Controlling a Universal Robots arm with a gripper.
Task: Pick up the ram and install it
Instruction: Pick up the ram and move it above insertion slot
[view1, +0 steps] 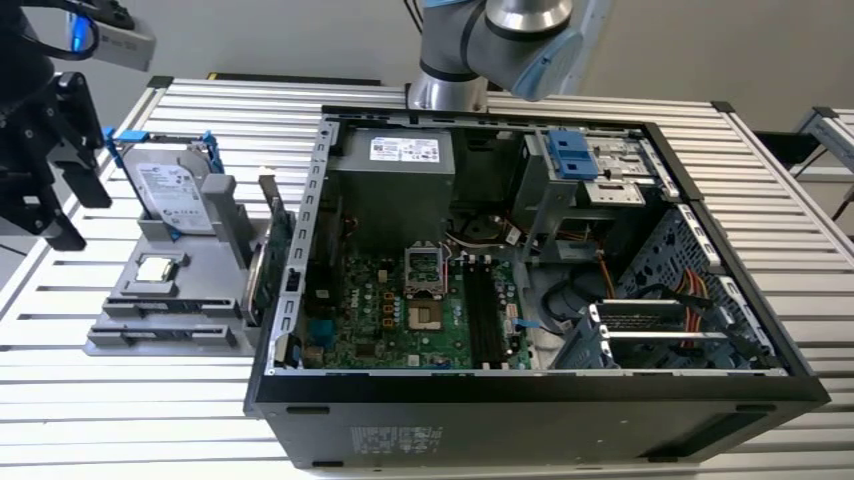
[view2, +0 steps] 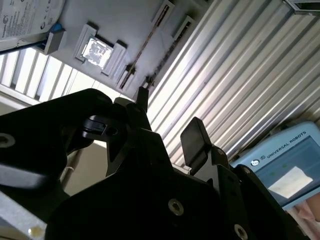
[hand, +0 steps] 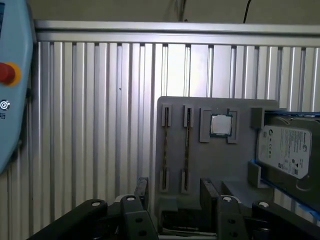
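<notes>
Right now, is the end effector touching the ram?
Apart. In the first wrist view the open end effector hangs clear of the ram in its gray holder; holder surface shows between fingertips and ram.

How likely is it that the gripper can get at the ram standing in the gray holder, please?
Probably yes: the gripper is open, and the ram stands on edge in the gray holder with nothing above it. The card in the next slot sits close beside it, though.

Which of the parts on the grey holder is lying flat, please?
The small square silver processor, flat in its recess; the hard drive is propped up tilted and the green card stands on edge.
</notes>
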